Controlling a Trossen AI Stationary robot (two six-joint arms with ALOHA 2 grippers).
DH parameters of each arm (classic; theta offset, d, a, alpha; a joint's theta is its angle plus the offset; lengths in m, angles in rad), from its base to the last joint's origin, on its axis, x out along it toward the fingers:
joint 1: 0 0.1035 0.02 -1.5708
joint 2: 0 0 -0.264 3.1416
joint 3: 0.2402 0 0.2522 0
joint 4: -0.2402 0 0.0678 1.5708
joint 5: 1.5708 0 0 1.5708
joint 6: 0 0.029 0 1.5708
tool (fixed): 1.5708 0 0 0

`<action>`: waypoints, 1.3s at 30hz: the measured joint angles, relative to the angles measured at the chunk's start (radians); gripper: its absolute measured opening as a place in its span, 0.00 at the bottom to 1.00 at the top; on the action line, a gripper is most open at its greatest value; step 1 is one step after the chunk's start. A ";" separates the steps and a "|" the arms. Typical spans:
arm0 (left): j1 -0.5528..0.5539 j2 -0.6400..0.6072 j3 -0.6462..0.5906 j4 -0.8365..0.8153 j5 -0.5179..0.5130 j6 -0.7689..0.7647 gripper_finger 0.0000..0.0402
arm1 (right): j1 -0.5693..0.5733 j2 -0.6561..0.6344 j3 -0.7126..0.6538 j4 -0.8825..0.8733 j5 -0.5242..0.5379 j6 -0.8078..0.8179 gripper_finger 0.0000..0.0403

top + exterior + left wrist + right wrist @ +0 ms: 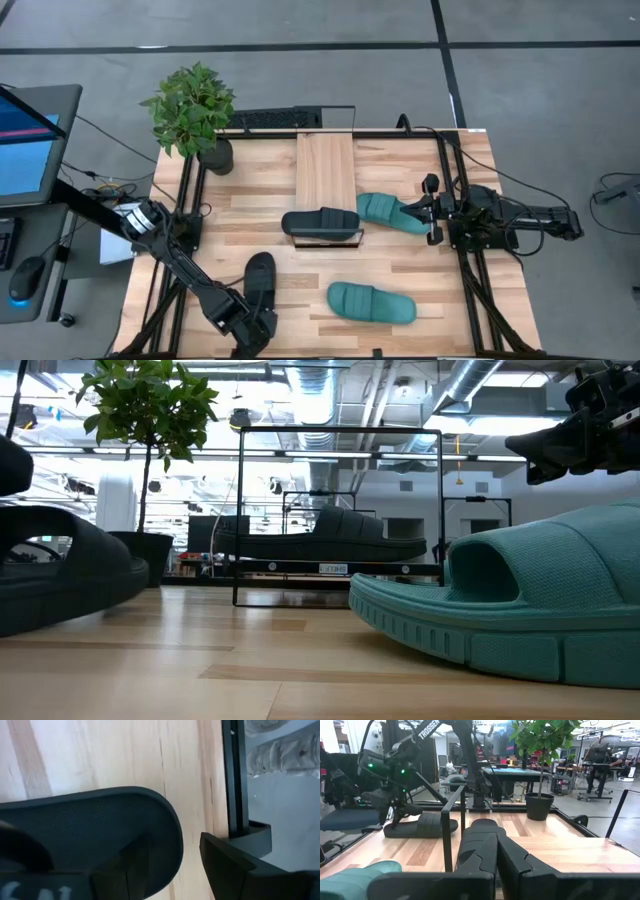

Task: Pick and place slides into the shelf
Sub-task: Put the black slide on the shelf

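A black slide (260, 283) lies sole-down on the table near the left front. My left gripper (250, 325) hangs open over its near end; in the left wrist view one finger (125, 870) is above the footbed (90, 830) and the other (225, 865) is outside the rim. A second black slide (322, 224) rests on the near end of the shelf (325, 165). One teal slide (372, 302) lies near the front. Another teal slide (388, 211) lies just left of my right gripper (432, 212), which is shut and level at the table's right side.
A potted plant (195, 110) stands at the table's far left corner. Black frame rails (235, 780) run along the table's left and right edges. The shelf's thin wire frame (240, 510) rises around the black slide on it. Bare wood lies between the slides.
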 joint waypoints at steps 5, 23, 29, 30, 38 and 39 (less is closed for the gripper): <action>-0.001 0.011 0.001 0.005 -0.021 -0.042 0.41 | 0.000 0.000 0.000 0.000 0.000 0.000 0.00; -0.001 0.017 0.000 -0.038 -0.045 -0.035 0.38 | 0.000 0.000 0.000 0.000 0.000 0.000 0.00; 0.001 0.017 -0.001 -0.041 -0.035 -0.039 0.30 | 0.000 0.000 0.000 0.000 0.000 0.000 0.00; 0.001 0.017 -0.002 -0.040 -0.030 -0.036 0.28 | 0.000 0.000 0.000 0.000 0.000 0.000 0.00; 0.002 0.017 -0.003 -0.038 -0.015 -0.016 0.25 | 0.000 0.000 0.000 0.000 0.000 0.000 0.00; 0.002 0.017 -0.003 -0.038 -0.017 -0.011 0.25 | 0.000 0.000 0.000 0.000 0.000 0.000 0.00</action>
